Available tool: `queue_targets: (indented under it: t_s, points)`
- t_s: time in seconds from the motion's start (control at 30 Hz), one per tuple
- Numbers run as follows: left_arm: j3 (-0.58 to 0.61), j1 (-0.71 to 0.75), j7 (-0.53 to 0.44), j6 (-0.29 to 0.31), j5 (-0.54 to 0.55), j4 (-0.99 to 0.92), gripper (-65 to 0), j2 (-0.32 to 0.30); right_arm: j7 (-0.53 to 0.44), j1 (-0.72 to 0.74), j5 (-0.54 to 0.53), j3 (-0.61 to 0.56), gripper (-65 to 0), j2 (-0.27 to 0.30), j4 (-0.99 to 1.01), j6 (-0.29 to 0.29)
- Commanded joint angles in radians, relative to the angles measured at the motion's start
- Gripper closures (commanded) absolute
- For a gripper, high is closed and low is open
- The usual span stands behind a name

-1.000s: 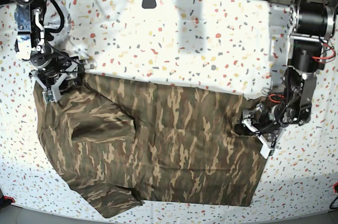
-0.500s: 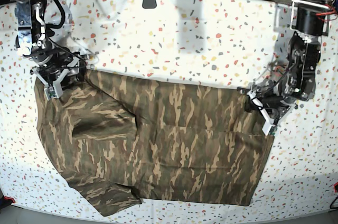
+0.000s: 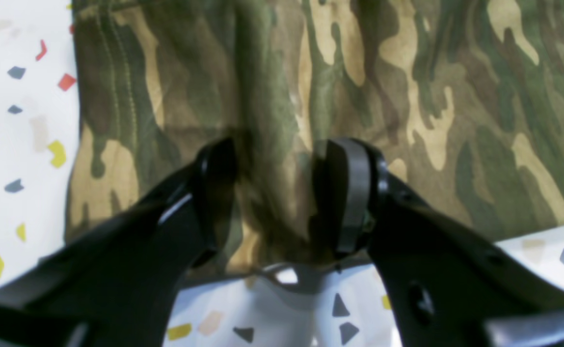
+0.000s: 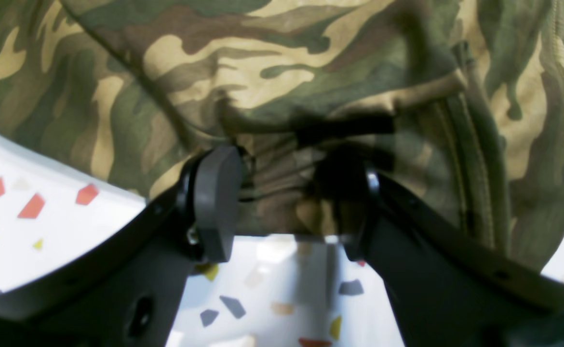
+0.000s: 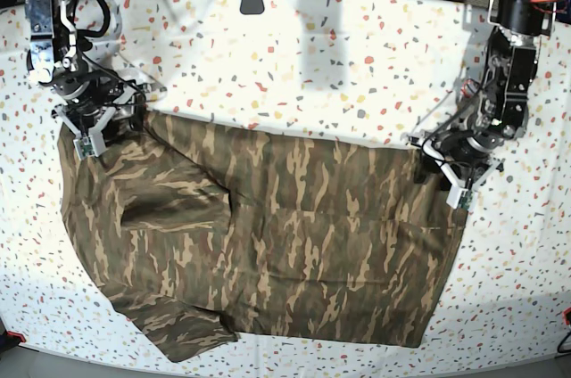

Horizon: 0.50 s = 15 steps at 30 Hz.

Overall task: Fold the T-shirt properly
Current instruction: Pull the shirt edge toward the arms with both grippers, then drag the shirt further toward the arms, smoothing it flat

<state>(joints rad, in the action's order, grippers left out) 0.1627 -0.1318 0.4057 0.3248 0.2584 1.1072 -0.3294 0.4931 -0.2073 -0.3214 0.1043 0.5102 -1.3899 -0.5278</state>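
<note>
Since a second ago, the T-shirt point(image 5: 268, 235) is being drawn up the surface point(image 5: 294, 48), gripped at both far corners by part-open fingers point(image 3: 349, 193).

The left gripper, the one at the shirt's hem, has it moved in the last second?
Yes. In the base view the left gripper has travelled toward the table's far edge, pulling that corner of the T-shirt with it.

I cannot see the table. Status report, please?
Both grippers, left and right, pinching T-shirt edge. Shirt folded over, creased. Nothing in the way.
</note>
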Motion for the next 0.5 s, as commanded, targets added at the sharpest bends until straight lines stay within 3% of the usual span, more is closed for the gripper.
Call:
queue_targets:
  t_s: [0.0,0.17,0.37,0.47]
  points:
    - [0.016,0.079,0.599,-0.007,-0.061,-0.037,-29.4,-0.007,0.144,-0.044,0.051,-0.011,-32.5,0.005,0.008,-0.026]
    - [0.016,0.139,0.618,-0.006,-0.060,0.034,-29.4,-0.028,0.145,-0.091,0.052,0.000,-32.5,0.005,-0.032,-0.026]
    - [0.016,0.227,0.628,-0.007,-0.060,0.153,-29.4,-0.080,0.147,-0.150,0.051,0.092,-32.5,0.005,-0.072,-0.027]
    - [0.016,0.249,0.627,-0.007,-0.060,0.163,-29.4,-0.087,0.147,-0.189,0.047,0.136,-32.5,0.005,-0.092,-0.063]
